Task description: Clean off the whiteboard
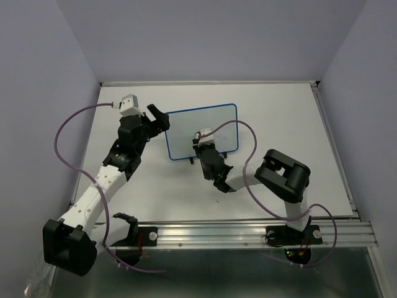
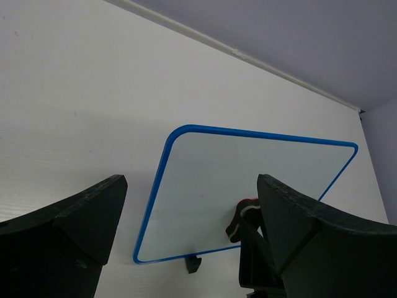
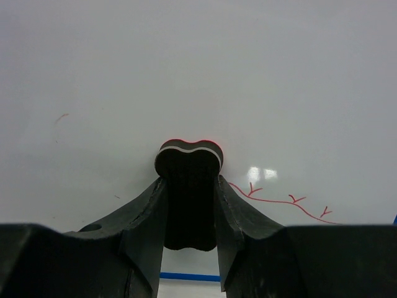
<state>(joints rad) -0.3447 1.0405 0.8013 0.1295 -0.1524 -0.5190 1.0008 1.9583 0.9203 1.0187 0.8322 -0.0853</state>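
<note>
The whiteboard, white with a thin blue frame and black feet, lies in the middle of the table; it also shows in the left wrist view and fills the right wrist view. A red branching line remains near its front edge. My right gripper is shut on a small black eraser, which presses on the board just left of the red line. My left gripper is open and empty at the board's left edge, above the table.
The white tabletop ends at a raised rim at the back and right. A metal rail runs along the near edge. Purple cables loop beside both arms.
</note>
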